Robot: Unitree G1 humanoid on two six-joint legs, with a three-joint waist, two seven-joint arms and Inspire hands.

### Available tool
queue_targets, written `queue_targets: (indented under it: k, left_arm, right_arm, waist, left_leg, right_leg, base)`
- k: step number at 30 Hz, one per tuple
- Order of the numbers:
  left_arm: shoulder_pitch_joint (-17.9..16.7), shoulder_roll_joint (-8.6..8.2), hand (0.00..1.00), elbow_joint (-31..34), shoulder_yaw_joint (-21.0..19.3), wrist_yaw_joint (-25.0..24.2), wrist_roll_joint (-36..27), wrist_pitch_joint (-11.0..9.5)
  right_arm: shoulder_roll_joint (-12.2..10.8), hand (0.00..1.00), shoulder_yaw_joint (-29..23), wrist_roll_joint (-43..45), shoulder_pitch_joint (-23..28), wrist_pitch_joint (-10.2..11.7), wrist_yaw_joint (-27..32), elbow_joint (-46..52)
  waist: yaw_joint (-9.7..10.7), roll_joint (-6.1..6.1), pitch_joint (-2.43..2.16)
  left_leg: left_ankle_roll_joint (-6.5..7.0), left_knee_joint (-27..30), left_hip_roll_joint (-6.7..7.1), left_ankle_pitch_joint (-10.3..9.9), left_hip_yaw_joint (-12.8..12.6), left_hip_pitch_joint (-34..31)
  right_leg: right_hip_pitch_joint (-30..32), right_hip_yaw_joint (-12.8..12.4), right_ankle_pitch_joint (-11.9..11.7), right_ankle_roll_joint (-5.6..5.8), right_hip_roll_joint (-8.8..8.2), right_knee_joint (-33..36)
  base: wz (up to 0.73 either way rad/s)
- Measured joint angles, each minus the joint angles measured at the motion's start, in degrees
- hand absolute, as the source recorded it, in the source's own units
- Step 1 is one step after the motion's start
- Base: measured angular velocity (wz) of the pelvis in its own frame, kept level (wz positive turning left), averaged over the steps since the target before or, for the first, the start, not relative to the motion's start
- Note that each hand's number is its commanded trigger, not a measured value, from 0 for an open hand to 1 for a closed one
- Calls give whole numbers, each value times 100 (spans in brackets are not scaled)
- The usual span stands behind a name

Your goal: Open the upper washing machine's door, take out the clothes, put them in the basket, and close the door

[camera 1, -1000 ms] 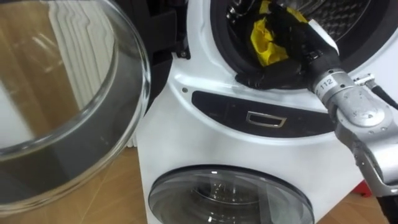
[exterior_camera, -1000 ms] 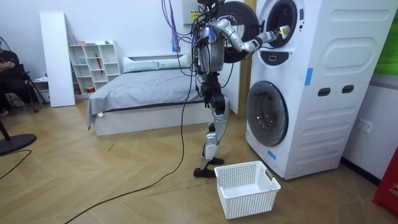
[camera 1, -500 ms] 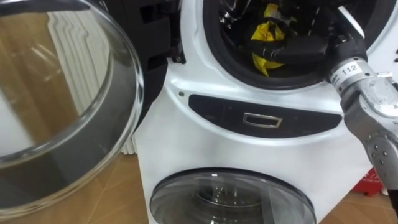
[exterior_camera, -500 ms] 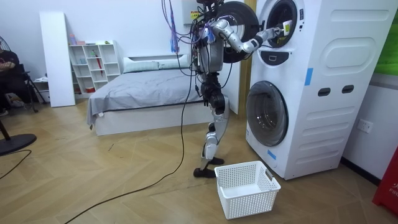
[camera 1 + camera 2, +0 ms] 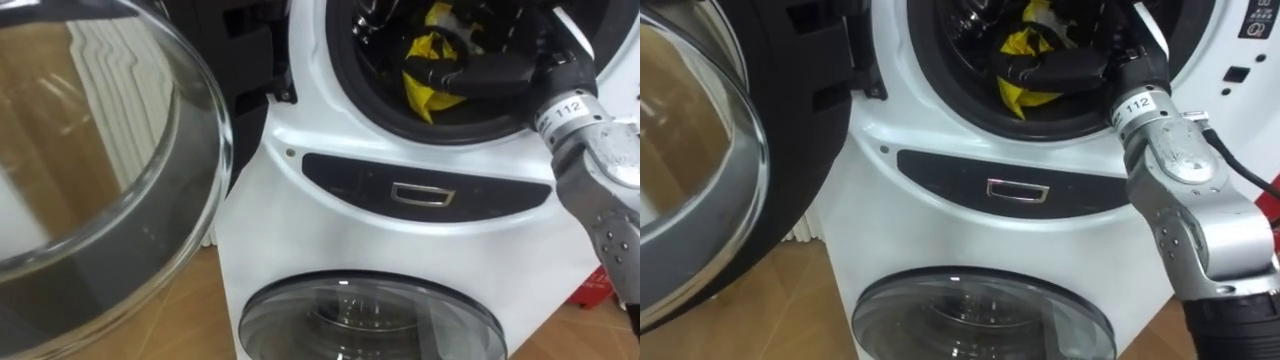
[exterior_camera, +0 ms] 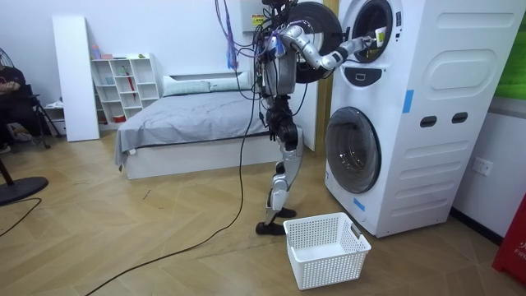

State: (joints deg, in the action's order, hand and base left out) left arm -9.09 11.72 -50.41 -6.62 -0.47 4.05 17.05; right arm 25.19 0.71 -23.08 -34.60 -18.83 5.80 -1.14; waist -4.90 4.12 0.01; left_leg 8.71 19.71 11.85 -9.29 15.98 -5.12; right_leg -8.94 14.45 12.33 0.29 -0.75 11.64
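A yellow cloth (image 5: 428, 62) lies bunched in the dark drum of the upper washing machine (image 5: 300, 130), near the front of the opening. My right hand (image 5: 490, 76) reaches in from the right and lies against the cloth's lower part; the same hand (image 5: 1065, 66) and cloth (image 5: 1023, 44) show in the right eye view. Its grip is lost against the dark drum. In the room view I stand upright before the stacked machines (image 6: 386, 99), right arm raised into the upper drum.
The upper machine's round glass door (image 5: 100, 180) hangs open at my left. Below is the lower machine's shut door (image 5: 370, 320) and a dark panel with a metal handle (image 5: 425, 193). A white laundry basket (image 6: 326, 247) stands on the wooden floor by my feet.
My right hand has risen from the drum's lower rim and gone deeper inside, onto the yellow cloth. Over the last half second it has barely moved.
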Motion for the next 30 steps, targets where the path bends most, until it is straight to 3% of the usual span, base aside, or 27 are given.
queue_targets:
  k: [9, 12, 15, 17, 21, 24, 25, 30]
  left_arm:
    - [6, -1, 0, -1, 21, -28, -1, 104]
    - [6, -9, 0, -1, 137, -27, -1, 214]
    - [53, -3, 0, -5, 113, -30, 65, 309]
    - [72, 15, 0, -10, 114, -40, 56, 326]
    - [74, 9, 0, -19, 114, -141, 54, 430]
    - [81, 29, 0, -24, 121, -152, 54, 463]
    - [90, 35, 0, -25, 120, -154, 58, 462]
    - [176, 31, 0, -35, 125, -245, 58, 464]
  right_arm:
    - [-1, 0, 213, 1646, -41, -8, -158, -292]
    - [-1, 0, 387, 1739, -366, -42, -173, -744]
    - [0, 0, 545, 2238, -626, -200, -244, -1179]
    - [0, 0, 560, 2505, -838, -261, -350, -1483]
    - [5, 0, 647, 3226, -1424, -382, -513, -2205]
    - [30, 0, 831, 3505, -1626, -365, -671, -2480]
    - [38, 0, 870, 3614, -1674, -362, -731, -2647]
    - [40, 0, 932, 4133, -1741, -363, -868, -2912]
  waist:
    - [-52, 25, -8]
    - [-47, 38, -12]
    - [-182, 134, -36]
    - [-188, 200, -21]
    - [-281, 290, -38]
    - [-309, 364, -24]
    - [-326, 379, 1]
    - [-421, 441, 7]
  left_leg:
    - [28, 5, 15, 14, 95, -16]
    - [31, -3, 19, 17, 95, -17]
    - [10, -45, 20, 33, 98, -19]
    - [0, -45, 20, 40, 120, -34]
    - [-2, -36, 20, 52, 147, -23]
    - [-2, -49, 11, 53, 177, 65]
    - [-6, -54, 10, 50, 180, 105]
    - [-53, -29, 14, 25, 247, 76]
  right_leg:
    - [95, -24, -12, 22, 3, 107]
    - [97, -35, -13, 22, 4, 102]
    - [116, -11, -12, 22, 1, 98]
    - [126, 15, -12, 22, 4, 101]
    - [73, 159, -13, 21, 3, 97]
    - [36, 253, -13, 21, 4, 96]
    - [-10, 308, -13, 21, 4, 83]
    - [-11, 295, -31, -6, 39, 99]
  base:
    - [4]
    - [-1]
    - [-4]
    - [5]
    - [7]
    - [3]
    - [0]
    - [2]
